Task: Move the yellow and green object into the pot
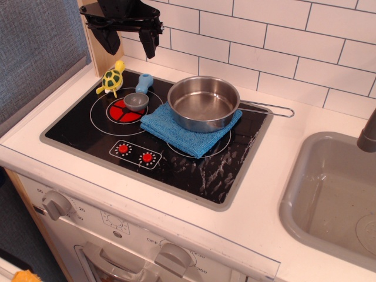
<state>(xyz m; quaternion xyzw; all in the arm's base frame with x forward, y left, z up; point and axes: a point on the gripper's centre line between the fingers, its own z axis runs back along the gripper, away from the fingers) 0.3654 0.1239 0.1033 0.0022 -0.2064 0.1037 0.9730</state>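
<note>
The toy turtle (112,78), with a green spotted shell and yellow head and flippers, sits at the back left corner of the black stove top (82,126). The shiny steel pot (203,103) stands empty on a blue cloth (188,130) right of centre, its wire handle (270,108) pointing right. My gripper (129,42) hangs above the back left of the stove, its black fingers open and empty, above and a little right of the turtle.
A grey scoop with a blue handle (138,95) lies on the red burner between turtle and pot. White tiled wall behind. A grey sink (335,200) is at the right, with a dark tap (368,134). Stove knobs are at the front.
</note>
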